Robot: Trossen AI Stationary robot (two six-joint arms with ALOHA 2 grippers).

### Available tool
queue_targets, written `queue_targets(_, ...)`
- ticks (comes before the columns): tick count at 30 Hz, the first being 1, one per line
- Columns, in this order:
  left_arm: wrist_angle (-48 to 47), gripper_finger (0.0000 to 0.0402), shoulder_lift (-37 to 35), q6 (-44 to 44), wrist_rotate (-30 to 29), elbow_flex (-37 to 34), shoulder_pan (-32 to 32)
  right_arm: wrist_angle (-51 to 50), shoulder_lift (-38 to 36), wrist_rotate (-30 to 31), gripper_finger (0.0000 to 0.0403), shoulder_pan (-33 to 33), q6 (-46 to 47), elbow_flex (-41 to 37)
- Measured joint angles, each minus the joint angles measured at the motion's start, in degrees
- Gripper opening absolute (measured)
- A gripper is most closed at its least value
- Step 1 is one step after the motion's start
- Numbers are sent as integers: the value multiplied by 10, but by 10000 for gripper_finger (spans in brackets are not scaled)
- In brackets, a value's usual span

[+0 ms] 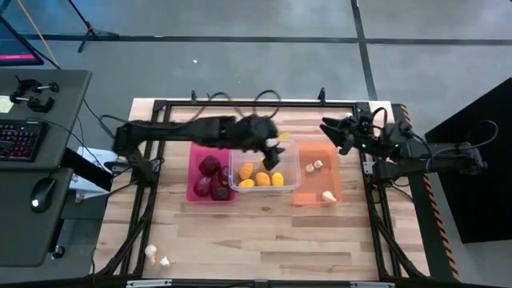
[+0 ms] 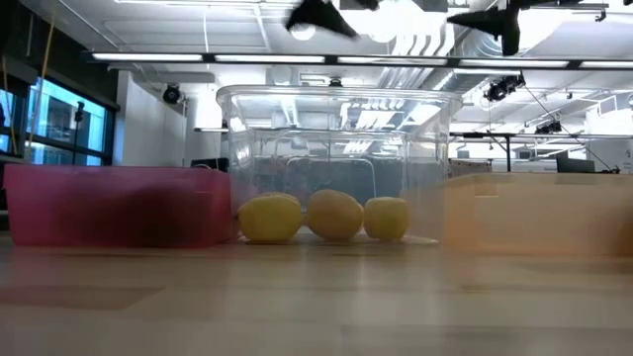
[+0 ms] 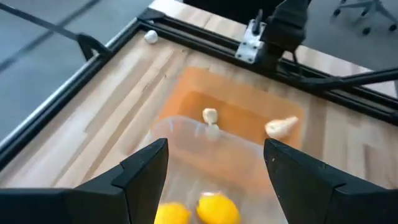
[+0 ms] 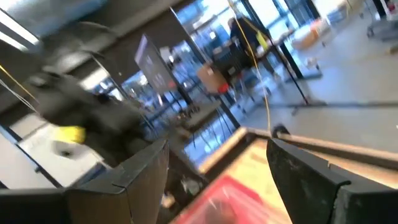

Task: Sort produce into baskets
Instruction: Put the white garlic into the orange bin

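Wooden counter (image 1: 264, 232) carrying three trays set side by side in a row. The left arm reaches across from the left; its claw (image 1: 274, 152) hangs over the far part of the clear tray (image 1: 293, 164), fingers (image 3: 146, 165) spread wide and holding nothing, with the lemons directly beneath and ahead of it. The right claw (image 1: 332, 132) waits above the far right corner of the counter, beyond the orange tray, fingers (image 4: 134, 171) apart and empty.

Red tray (image 1: 194, 180), left of the row: several dark red roundish lumps (image 1: 213, 178).

Clear tray, middle: yellow lemons (image 1: 262, 178) clustered on the near side; three show in the low view (image 2: 334, 216), and two in the left wrist view (image 3: 217, 208).

Orange tray (image 1: 308, 196), right: three whitish garlic bulbs, two close together toward the far side (image 1: 316, 166), one at the near side (image 1: 329, 195), well apart from them.

Loose on the counter: two more garlic bulbs (image 1: 156, 256) near the front left corner, well apart from all three trays.
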Motion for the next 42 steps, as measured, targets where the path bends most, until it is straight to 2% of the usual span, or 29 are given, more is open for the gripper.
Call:
queue_targets(7, -35, 252, -116, -74, -139, -83, -157, -75, 28, -1, 261, 30, 55, 0)
queue_targets(11, -85, 252, -155, -187, -149, -142, -256, -72, 54, 1, 261, 49, 60, 0)
queue_targets(14, -122, 252, -170, -300, -117, -185, -321, -73, 74, 1, 261, 56, 76, 0)
queue_targets(18, -128, 252, -174, -448, -41, -232, -392, -73, 98, 1, 261, 62, 91, 0)
queue_targets(21, -126, 252, -171, -496, 47, -261, -429, -73, 113, 1, 261, 65, 95, 0)
queue_targets(29, -124, 252, -171, -701, 214, -350, -499, -73, 136, 2, 261, 68, 103, 0)
queue_targets(35, -97, 252, -169, -802, 294, -418, -550, -75, 142, 3, 261, 68, 103, 0)
queue_targets(42, -30, 252, -124, -814, 344, -437, -560, -86, 142, 3, 261, 68, 103, 0)
